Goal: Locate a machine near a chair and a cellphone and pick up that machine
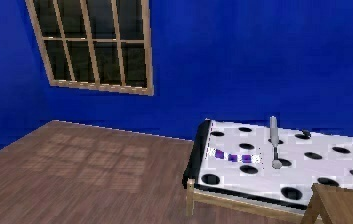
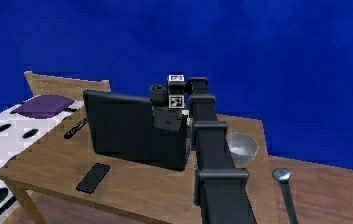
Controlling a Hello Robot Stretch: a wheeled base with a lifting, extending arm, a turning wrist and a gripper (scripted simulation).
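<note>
Where the arm ends, the gripper is seen by the black laptop on the desk; whether anything is held cannot be told. A cellphone is laid at the laptop's seven o'clock.

Spotted bed near wood-framed window

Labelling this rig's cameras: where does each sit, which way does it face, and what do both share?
Forward view: on the robot, facing ahead and downward at a window, wooden floor and spotted bed; own body: none.
Arm side view: on the robot's body, facing sideways across a wooden table with black laptop and cellphone; arm and gripper show.
Shared: the spotted bed and the wooden table.
</note>
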